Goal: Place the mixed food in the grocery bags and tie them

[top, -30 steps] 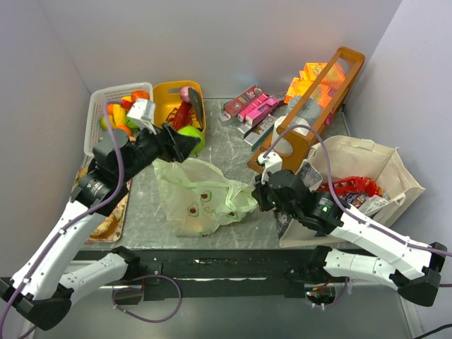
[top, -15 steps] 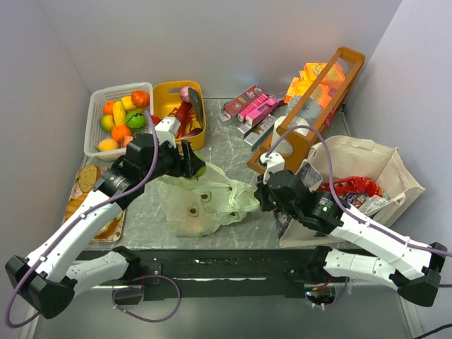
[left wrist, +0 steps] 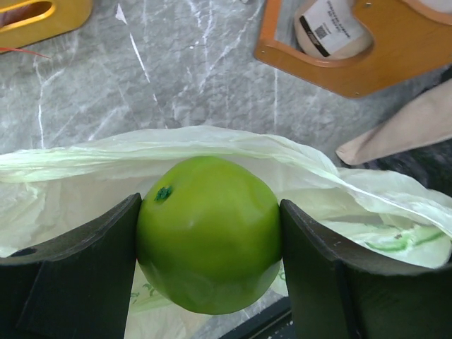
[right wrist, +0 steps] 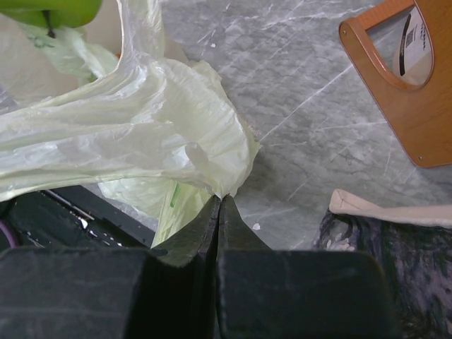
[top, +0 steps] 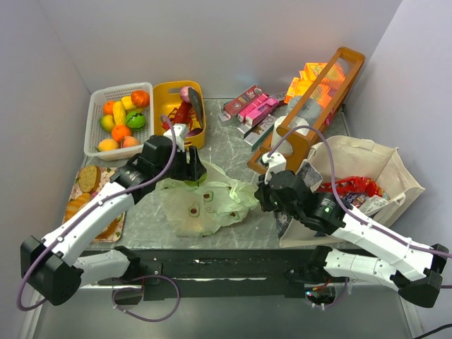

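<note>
Green toy fruit (left wrist: 208, 233), smooth, firm and probably slippery, sat clamped across its middle in the left end effector (top: 193, 168). Just beneath hung the flimsy bag (right wrist: 127, 134), its rim pinched by the right end effector (right wrist: 219, 210).

Inside the wooden crate (left wrist: 353, 74), a white label (left wrist: 333, 27) shows a square code and print too small to read.

Bright green fruit (left wrist: 208, 233) — pale green bag (left wrist: 212, 145) — grey marbled table (left wrist: 176, 78).
</note>
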`<move>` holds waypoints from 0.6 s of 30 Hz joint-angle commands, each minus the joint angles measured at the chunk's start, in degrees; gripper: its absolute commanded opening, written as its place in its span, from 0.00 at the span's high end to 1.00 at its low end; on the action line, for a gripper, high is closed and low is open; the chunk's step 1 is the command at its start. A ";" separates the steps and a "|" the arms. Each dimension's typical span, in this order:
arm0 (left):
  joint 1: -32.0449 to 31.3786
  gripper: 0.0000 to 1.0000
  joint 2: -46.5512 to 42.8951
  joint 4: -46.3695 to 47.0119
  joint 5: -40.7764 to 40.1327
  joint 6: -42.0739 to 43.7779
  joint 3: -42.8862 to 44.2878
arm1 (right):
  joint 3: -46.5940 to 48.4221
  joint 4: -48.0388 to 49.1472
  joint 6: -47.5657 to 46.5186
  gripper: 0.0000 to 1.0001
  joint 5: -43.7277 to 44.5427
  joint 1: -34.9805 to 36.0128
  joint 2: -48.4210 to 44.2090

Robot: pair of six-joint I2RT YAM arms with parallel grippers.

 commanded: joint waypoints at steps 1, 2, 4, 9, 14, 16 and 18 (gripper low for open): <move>-0.29 0.71 2.26 4.69 -2.82 0.71 1.43 | 1.63 1.03 0.81 1.00 -0.01 -0.24 -1.25; -0.21 0.71 2.96 4.52 -2.91 0.80 1.78 | 1.55 1.11 0.81 1.00 0.08 -0.24 -1.34; -0.21 0.70 5.07 4.08 -3.00 0.72 2.40 | 1.46 1.11 0.81 1.00 0.08 -0.24 -1.52; -0.29 0.69 7.09 9.27 -2.65 0.36 0.37 | 1.19 1.73 0.54 1.00 -0.54 -0.24 -1.43; -0.29 0.67 9.29 7.50 -1.95 -0.07 5.91 | 1.46 1.99 0.63 1.00 -1.06 -0.24 -0.55; 0.23 0.66 9.82 7.86 -2.38 -0.08 6.44 | 1.20 2.26 0.54 1.00 -1.33 -0.33 -0.55; 2.07 0.66 10.70 7.25 -0.47 0.01 7.50 | 1.28 2.35 0.28 1.00 -1.50 -0.24 -0.38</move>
